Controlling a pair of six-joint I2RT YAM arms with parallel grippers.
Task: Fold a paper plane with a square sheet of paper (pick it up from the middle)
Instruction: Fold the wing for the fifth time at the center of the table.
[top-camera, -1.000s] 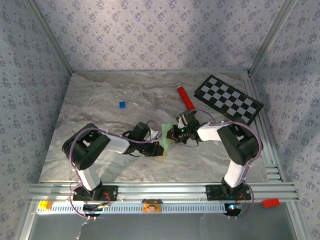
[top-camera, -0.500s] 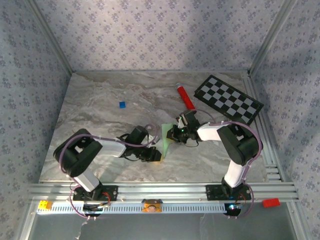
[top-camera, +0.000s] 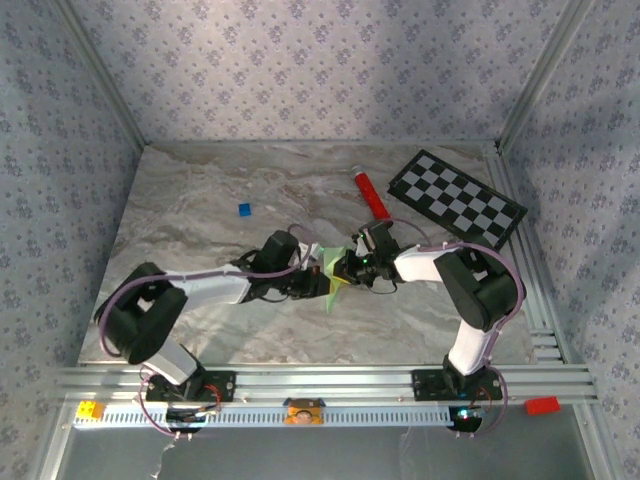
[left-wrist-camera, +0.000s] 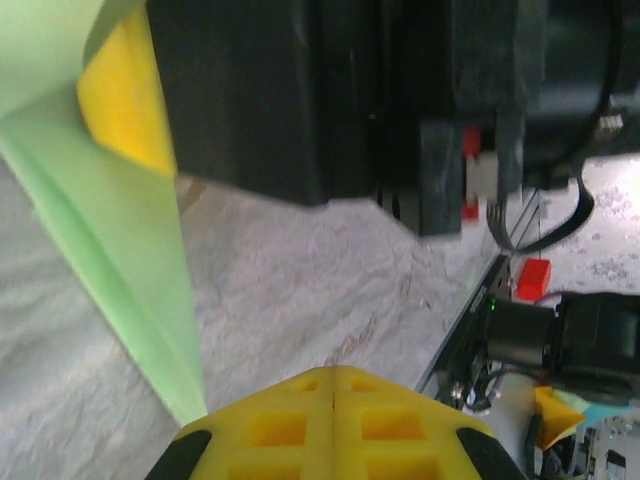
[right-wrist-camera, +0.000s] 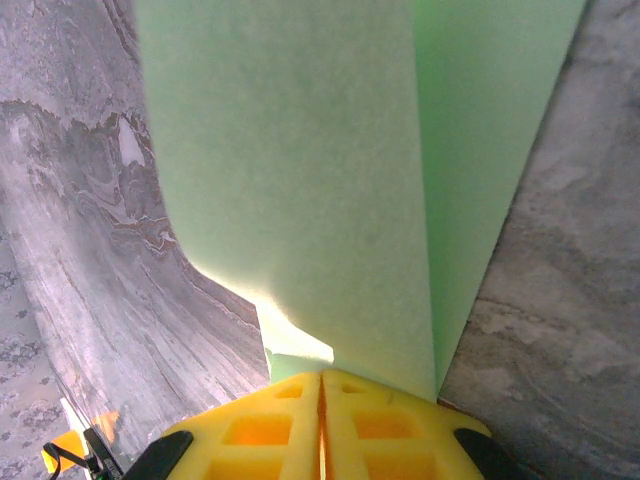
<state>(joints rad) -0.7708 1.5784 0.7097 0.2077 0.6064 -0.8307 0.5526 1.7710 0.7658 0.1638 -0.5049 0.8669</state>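
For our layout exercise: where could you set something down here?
Free: far-left marble table around the tiny blue square, and the near-centre strip along the aluminium rail. Crowded: the centre at the pale green paper sheet, and far right by the red tube and black-and-white checkerboard.

You'll find the square sheet of paper (right-wrist-camera: 290, 170) thin, matt and faintly fibrous. Pads (right-wrist-camera: 250, 432) of the right gripper (right-wrist-camera: 320, 385): yellow moulded foam-like plastic, matt. Table (top-camera: 190, 210): smooth marble-look top, slight sheen. Red tube (top-camera: 371, 196): plastic. Front rails (top-camera: 320, 380): bare metal.
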